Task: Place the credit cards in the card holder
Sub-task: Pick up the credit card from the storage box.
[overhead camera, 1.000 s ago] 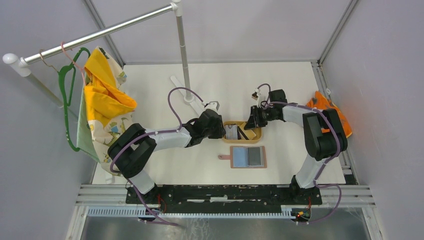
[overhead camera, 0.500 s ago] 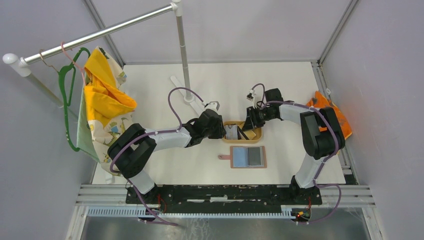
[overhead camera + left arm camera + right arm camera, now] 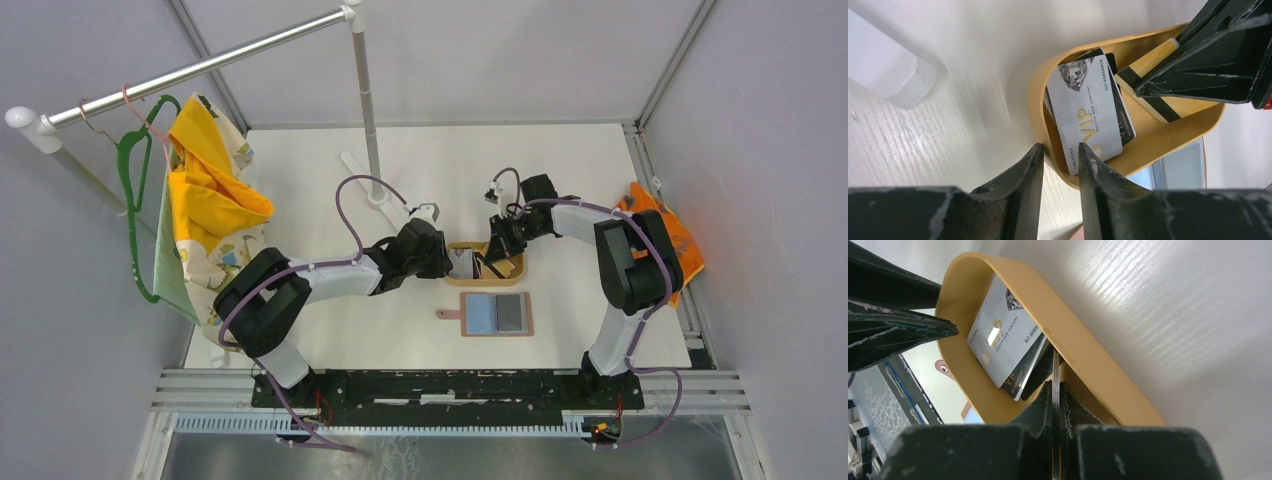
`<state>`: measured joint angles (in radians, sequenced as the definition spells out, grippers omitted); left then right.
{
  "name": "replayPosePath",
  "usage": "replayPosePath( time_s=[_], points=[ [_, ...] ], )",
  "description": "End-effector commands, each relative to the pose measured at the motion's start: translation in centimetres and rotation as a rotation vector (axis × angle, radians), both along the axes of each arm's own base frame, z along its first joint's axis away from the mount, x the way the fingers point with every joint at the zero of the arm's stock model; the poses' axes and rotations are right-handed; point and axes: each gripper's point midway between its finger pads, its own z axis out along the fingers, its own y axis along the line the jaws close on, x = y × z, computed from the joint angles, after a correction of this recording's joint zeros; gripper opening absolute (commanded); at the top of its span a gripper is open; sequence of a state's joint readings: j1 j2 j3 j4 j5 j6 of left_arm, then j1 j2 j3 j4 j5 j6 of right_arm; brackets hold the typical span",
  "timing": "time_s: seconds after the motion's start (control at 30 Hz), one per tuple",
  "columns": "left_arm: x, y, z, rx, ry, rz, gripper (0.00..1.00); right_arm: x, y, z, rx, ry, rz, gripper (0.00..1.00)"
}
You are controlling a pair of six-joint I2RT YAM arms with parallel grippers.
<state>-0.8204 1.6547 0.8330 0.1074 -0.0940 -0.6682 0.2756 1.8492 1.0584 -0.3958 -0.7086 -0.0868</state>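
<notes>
Credit cards [image 3: 1088, 117] lie stacked in the tan tray [image 3: 1158, 142] near the middle of the worktop. A silver VIP card is on top, with dark cards beneath it. A gold card with a dark stripe [image 3: 1147, 65] leans up at the tray's right end.

Over the last second the right pincer [image 3: 1054, 387] has only shifted and turned slightly at the tray's right end. Its fingers, apart a moment ago, have now snapped together. The wrist view shows a thin card edge sandwiched between them, which looks like the gold one.

The left pincer [image 3: 1060, 155] has not shifted. It straddles the rim at the tray's left end, one finger outside and one inside, apparently pinching the wall to steady the tray.

The card holder [image 3: 497, 314] lies spread open, just nearer the worktop's near edge than the tray. Its open face shows a light blue panel and a dark grey one. Whether those are cards already seated is too small to tell.

A card seems to be secured, but the right pincer should open and grip again before the lift and the short carry to the holder. The grip is edge-on and thin, so the card could twist or slip as it clears the rim.
</notes>
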Motion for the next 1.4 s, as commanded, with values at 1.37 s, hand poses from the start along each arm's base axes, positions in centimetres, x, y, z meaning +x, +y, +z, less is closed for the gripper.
replayPosePath(
  time_s=[1.37],
  points=[
    [0.0,-1.2,4.4,-0.103,-0.087,-0.044,0.38,1.8,-2.1,5.1,0.274,0.002,-0.125,0.28]
  ],
)
